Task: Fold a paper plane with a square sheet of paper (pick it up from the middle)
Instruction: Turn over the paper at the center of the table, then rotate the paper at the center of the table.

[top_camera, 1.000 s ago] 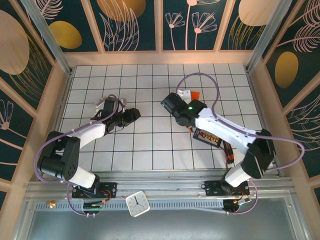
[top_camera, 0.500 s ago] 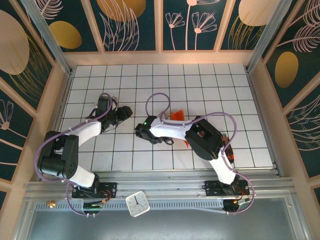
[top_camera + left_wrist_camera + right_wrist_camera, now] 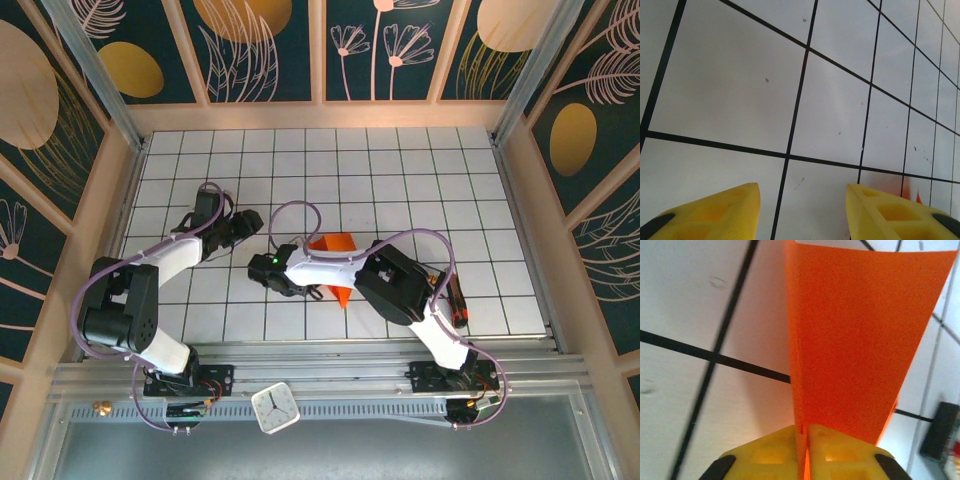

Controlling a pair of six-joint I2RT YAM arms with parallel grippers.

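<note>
The bright orange paper plane [image 3: 860,335] is a folded sheet that stands on edge and widens away from my right gripper [image 3: 806,432], which is shut on its narrow end. From above, the paper plane [image 3: 333,243] shows on both sides of the right forearm, near the table's middle, with the right gripper [image 3: 318,290] beside its near tip. My left gripper [image 3: 802,187] is open over bare grid tiles with nothing between its yellow fingers [image 3: 730,205]. It sits left of the plane, as the top view shows the left gripper [image 3: 250,222]. A sliver of orange [image 3: 910,192] shows at its right finger.
A small black tray [image 3: 456,296] with red-orange bits lies at the right, partly under the right arm, and its edge [image 3: 939,430] shows in the right wrist view. Wooden walls [image 3: 135,150] ring the white grid table [image 3: 400,170]. A clock [image 3: 275,408] sits at the near rail.
The right arm has swung from the back middle down and to the left, carrying the orange paper to the table's middle. The left gripper has shifted slightly and stays open.
</note>
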